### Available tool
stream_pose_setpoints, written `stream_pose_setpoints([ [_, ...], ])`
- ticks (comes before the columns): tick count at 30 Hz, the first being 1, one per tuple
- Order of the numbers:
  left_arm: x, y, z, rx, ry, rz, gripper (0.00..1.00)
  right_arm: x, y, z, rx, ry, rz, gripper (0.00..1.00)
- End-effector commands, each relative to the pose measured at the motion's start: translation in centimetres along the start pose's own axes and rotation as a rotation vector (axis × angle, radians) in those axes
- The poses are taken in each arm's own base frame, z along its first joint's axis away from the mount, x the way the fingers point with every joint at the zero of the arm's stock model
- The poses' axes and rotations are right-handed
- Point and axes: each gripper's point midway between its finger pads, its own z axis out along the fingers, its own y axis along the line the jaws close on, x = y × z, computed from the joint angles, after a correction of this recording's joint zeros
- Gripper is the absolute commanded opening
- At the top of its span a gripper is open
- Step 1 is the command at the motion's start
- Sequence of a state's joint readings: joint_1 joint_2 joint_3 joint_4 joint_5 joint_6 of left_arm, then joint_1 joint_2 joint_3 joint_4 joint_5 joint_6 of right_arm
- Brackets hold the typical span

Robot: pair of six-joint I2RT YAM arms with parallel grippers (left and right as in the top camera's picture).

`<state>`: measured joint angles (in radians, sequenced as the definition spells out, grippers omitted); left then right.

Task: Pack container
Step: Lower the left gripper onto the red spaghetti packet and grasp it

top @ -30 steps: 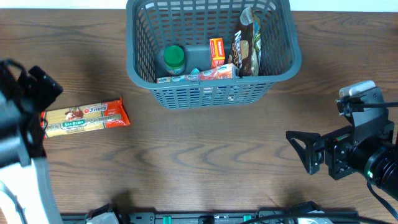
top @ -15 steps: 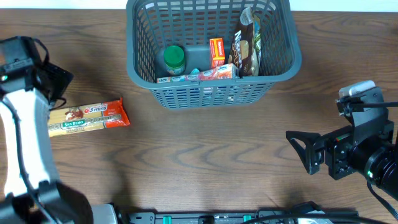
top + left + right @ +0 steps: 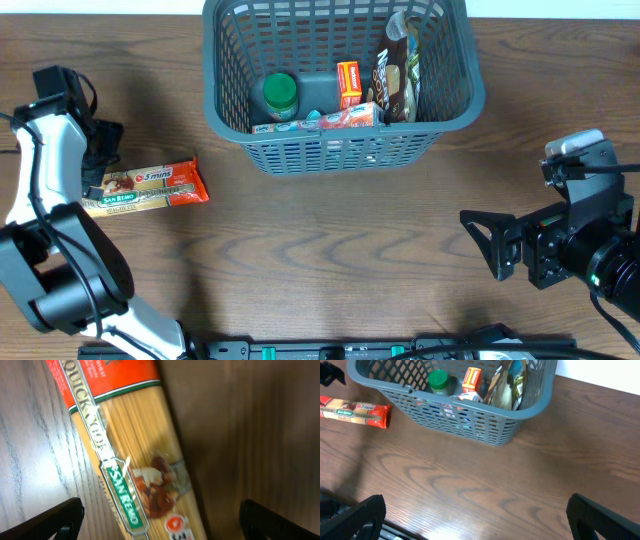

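The container [image 3: 340, 152], a grey-blue slotted basket, stands at the table's far middle. It holds a green-lidded jar [image 3: 280, 95], an orange box [image 3: 348, 83], a flat carton [image 3: 330, 118] and a brown bag [image 3: 400, 70]. A spaghetti packet [image 3: 145, 188] lies on the table to its left. My left gripper [image 3: 98, 165] hovers open over the packet's left end. In the left wrist view the packet [image 3: 130, 460] runs between the two spread fingertips [image 3: 65, 515]. My right gripper [image 3: 482, 243] is open and holds nothing, high at the right, far from the basket [image 3: 485, 425].
The left arm's white links [image 3: 45, 190] curve along the table's left edge. A black rail with cables [image 3: 330, 350] runs along the near edge. The right wrist view shows bare wood [image 3: 485, 485] between the basket and the gripper.
The left arm has swung in from the left edge, bringing its gripper over the spaghetti packet's left end. The right arm and the basket's contents have not moved.
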<state>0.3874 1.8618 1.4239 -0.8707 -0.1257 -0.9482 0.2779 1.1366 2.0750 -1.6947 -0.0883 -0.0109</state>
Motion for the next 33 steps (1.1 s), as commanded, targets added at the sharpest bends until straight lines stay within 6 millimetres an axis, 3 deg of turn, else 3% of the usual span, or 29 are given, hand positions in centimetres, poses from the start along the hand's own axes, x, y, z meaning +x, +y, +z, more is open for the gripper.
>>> stream_pose_setpoints([
  [1, 0.3, 1.0, 1.7, -0.044, 0.038, -0.056, 0.98, 0.0, -0.2, -0.1, 0.011, -0.002, 0.008, 0.99],
  [17, 1.7, 1.5, 6.3, -0.130, 0.094, -0.081, 0.99, 0.0, -0.2, -0.1, 0.011, -0.001, 0.008, 0.99],
  [25, 1.8, 1.3, 7.1, -0.131, 0.096, -0.080, 1.00, 0.0, -0.2, -0.1, 0.011, -0.002, 0.008, 0.99],
  [33, 2.5, 1.6, 7.9, -0.150, 0.127, -0.077, 0.95, 0.0, -0.2, -0.1, 0.011, -0.002, 0.008, 0.99],
])
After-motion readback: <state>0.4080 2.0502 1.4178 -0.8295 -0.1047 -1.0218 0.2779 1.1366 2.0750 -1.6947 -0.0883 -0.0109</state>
